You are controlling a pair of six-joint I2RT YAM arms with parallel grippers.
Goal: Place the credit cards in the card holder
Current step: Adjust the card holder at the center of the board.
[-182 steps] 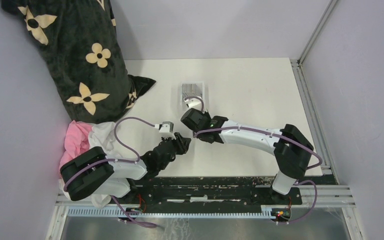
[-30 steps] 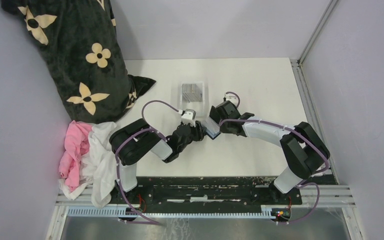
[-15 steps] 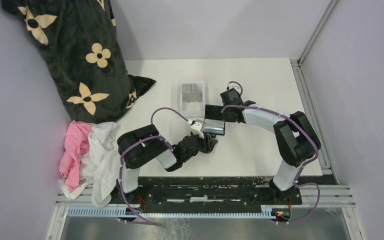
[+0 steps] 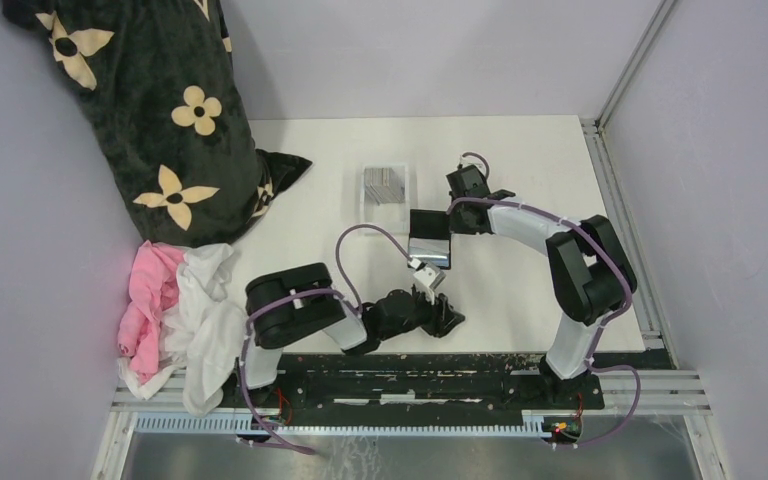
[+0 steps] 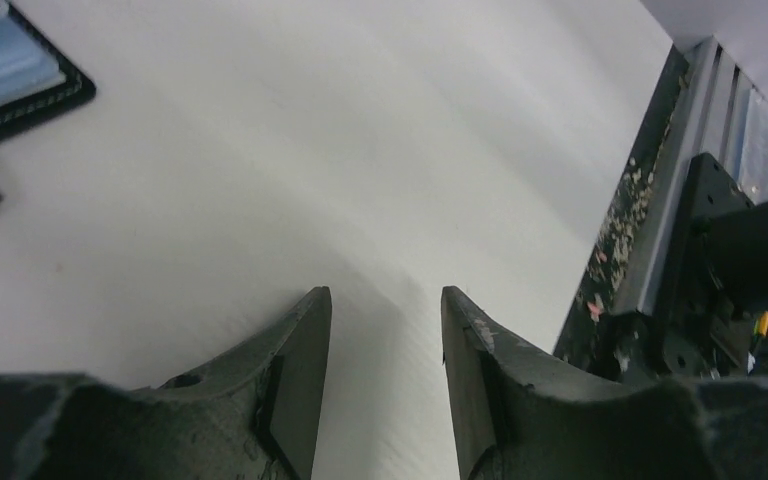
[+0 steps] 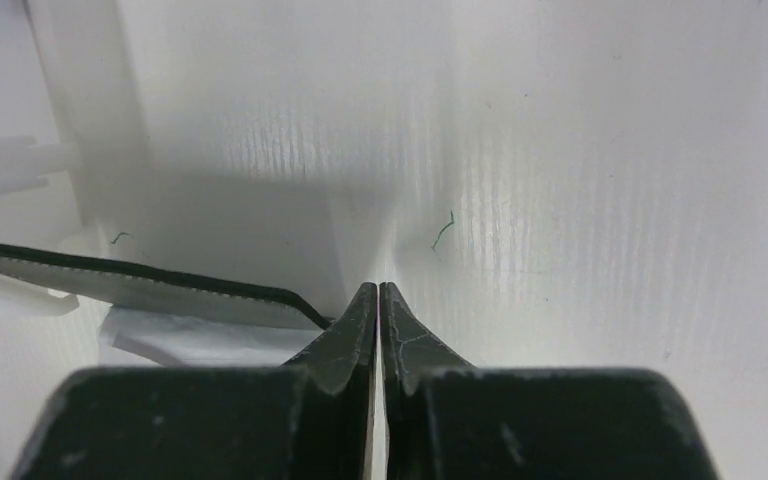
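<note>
Right gripper (image 6: 378, 286): fingers all but together, only a hairline slit, nothing visibly pinched. Black stitched corner of the card holder (image 4: 430, 238) right against the outer side of its left finger; touching or just short, hard to say. Card holder lying open and flat on the table (image 4: 520, 160), long axis running away from the arm bases, mostly to the near-left of that gripper.

Left gripper (image 5: 385, 292): jaws apart, holding nothing, hanging over bare table close to the front rail. Card holder ahead of its tips and off to the left, apart from them, only one corner showing in the wrist view.

Cards (image 4: 384, 183) standing in the clear tray (image 4: 385, 206), to the left of the right gripper and just past the card holder's far end. Much nearer the right gripper than the left. Probably next: a card to fetch, so a reach leftward and back past the card holder's left side for the left arm, jaws lined up across a card's thin edge.
</note>
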